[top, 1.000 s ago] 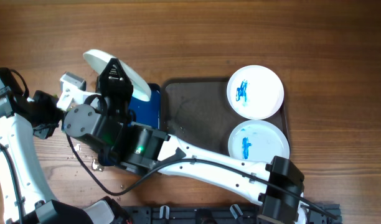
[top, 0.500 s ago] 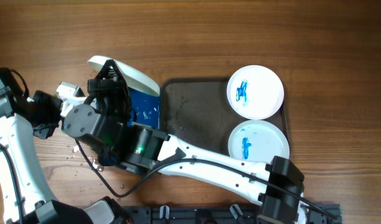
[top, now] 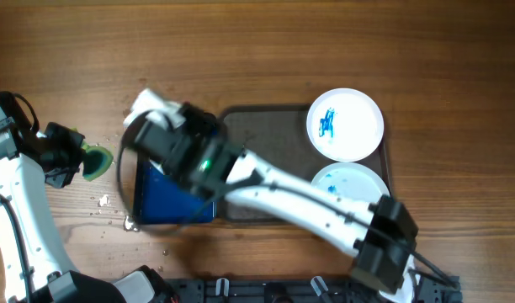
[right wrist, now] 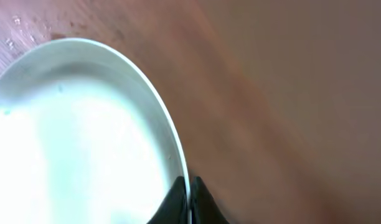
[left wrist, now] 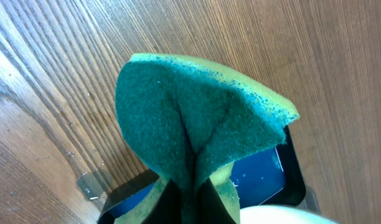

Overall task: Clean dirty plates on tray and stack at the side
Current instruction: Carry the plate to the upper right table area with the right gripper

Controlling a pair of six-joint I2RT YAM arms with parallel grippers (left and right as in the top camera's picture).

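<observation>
Rim of third plate (right wrist: 72, 137) pinched by right tool (right wrist: 189, 199), jaws shut on it; plate is off the tray (top: 266, 135), just past its far-left corner, blurred in overhead view so its face can't be read. Other two dirty plates lie inside the tray at its right end: far plate (top: 345, 124) w/ blue scribble, near plate (top: 354, 178) w/ blue smear, partly under right arm (top: 299, 198). Left tool (left wrist: 189, 199) closed on folded green sponge (left wrist: 197, 124), well left of the tray over the worktop (top: 257, 42). Blue tray (top: 169, 198) lies just beside the tray's left edge, right arm crossing above both
</observation>
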